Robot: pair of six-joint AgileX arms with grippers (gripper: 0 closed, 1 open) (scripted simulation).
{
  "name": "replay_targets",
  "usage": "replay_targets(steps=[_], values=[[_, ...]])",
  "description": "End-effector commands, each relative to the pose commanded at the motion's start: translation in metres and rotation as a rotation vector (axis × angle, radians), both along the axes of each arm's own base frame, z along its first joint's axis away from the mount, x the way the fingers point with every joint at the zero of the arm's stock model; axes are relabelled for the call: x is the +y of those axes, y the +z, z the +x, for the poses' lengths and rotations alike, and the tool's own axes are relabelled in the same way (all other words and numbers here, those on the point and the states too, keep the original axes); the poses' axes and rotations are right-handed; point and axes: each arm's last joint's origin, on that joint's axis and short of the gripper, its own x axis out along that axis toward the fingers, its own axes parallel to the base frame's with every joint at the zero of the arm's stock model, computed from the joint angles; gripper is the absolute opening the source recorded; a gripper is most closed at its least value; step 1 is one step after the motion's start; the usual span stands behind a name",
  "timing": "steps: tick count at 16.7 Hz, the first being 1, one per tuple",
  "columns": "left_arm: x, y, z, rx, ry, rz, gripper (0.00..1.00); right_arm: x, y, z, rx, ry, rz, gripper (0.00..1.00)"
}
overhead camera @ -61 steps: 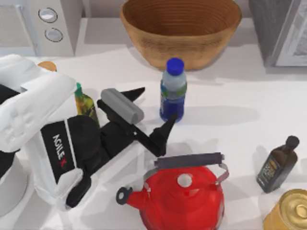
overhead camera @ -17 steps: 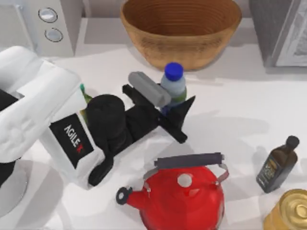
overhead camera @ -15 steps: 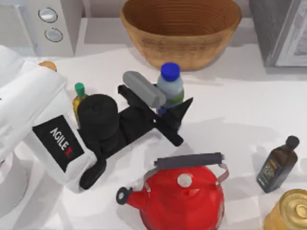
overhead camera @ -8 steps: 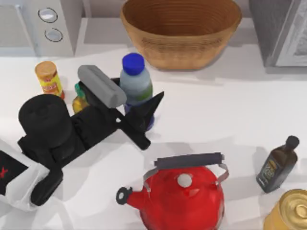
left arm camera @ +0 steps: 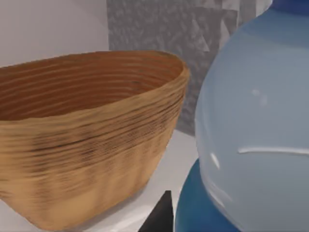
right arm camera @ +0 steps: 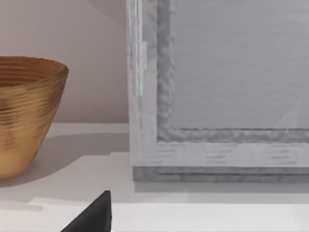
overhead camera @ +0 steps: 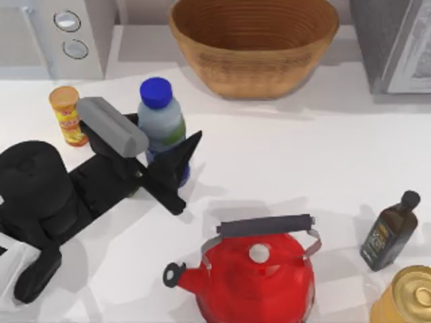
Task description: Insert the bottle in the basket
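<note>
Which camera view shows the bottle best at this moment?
The top view: the bottle shows from blue cap down to its blue base, gripped by the left gripper at the table's left. The left wrist view has just its bulging clear shoulder and blue lower body up close, beside the basket. The right wrist view faces elsewhere.

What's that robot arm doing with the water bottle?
The left gripper is clamped around the bottle and has it lifted off the table at the left side. The basket at the back has nothing in it yet, so the bottle has to travel over and go in.
</note>
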Motion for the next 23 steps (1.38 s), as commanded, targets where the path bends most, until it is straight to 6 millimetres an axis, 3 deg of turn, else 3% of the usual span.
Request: replay_targets(steps=[5, 7, 10, 14, 17, 20, 23], values=[[-0.012, 0.004, 0.012, -0.006, -0.031, 0.003, 0.0, 0.0, 0.0, 0.0, 0.0, 0.0, 0.0, 1.0], [-0.024, 0.009, 0.032, 0.001, -0.047, 0.009, 0.0, 0.0, 0.0, 0.0, 0.0, 0.0, 0.0, 1.0], [-0.044, 0.022, 0.077, 0.01, -0.051, 0.016, 0.0, 0.0, 0.0, 0.0, 0.0, 0.0, 0.0, 1.0], [-0.07, 0.061, 0.149, -0.011, -0.034, 0.01, 0.0, 0.0, 0.0, 0.0, 0.0, 0.0, 0.0, 1.0], [-0.082, 0.1, 0.191, -0.03, -0.019, 0.006, 0.0, 0.0, 0.0, 0.0, 0.0, 0.0, 0.0, 1.0], [-0.086, 0.127, 0.215, -0.025, -0.007, 0.012, 0.0, 0.0, 0.0, 0.0, 0.0, 0.0, 0.0, 1.0], [-0.086, 0.141, 0.226, -0.012, 0.002, 0.021, 0.0, 0.0, 0.0, 0.0, 0.0, 0.0, 0.0, 1.0]])
